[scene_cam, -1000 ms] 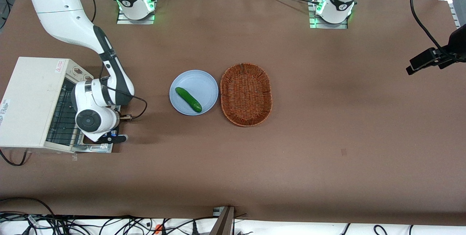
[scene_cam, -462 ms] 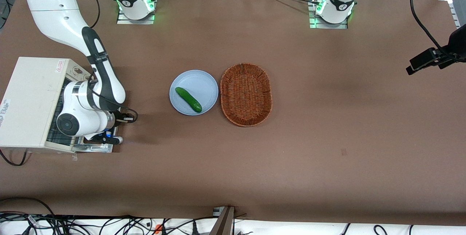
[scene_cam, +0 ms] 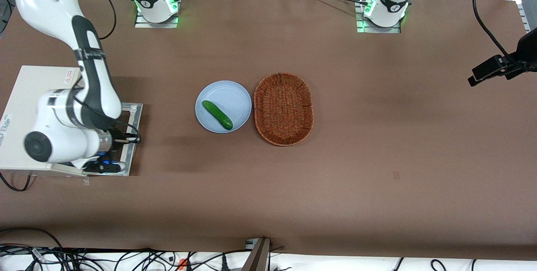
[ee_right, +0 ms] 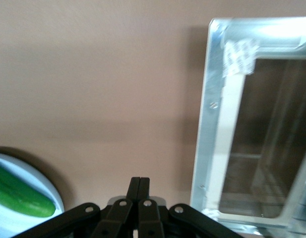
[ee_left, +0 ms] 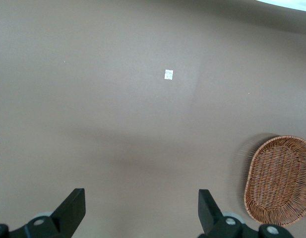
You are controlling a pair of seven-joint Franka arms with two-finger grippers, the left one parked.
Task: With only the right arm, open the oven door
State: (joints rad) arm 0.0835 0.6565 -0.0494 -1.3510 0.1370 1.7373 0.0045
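End effector (ee_right: 139,184) fingers pressed together, empty, above oven door (ee_right: 252,124).

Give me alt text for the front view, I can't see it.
A white jointed robot arm reaches over a cream-white toaster oven, its black gripper above the folded-down, metal-framed oven door. Nearby sit a cucumber on a pale blue plate and an empty wicker basket.

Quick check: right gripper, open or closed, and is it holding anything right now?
Right gripper: closed, holding nothing, above the opened oven door, not touching it.
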